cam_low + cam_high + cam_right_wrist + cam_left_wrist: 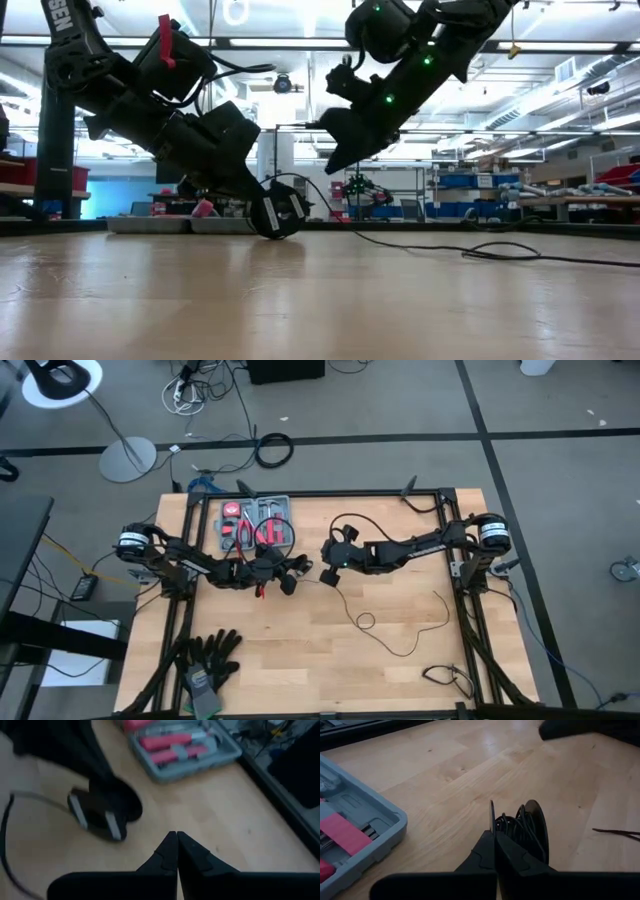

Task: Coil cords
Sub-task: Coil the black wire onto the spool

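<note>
The cord's round black puck (288, 582) is a small reel with black wire wound between two discs; it stands on edge near the table's middle (278, 212). My left gripper (495, 840) is shut on it from above. The thin black wire (400, 635) runs from the puck toward the table's right in loose bends and lies on the wood (480, 250). My right gripper (176, 839) is shut and empty, raised just right of the puck (335, 155). My left gripper pinches the thin rim of one disc of the puck (491, 817) between its two fingers. The fingers slant down from the table's left. The puck stands upright on edge, its lower rim (276, 236) at the tabletop.
A grey tool case (256, 523) with red-handled tools lies at the far side, close behind the puck. Black gloves (210, 655) lie at the near left corner. A pair of glasses (445, 675) lies at the near right. Bare wood lies in the near middle.
</note>
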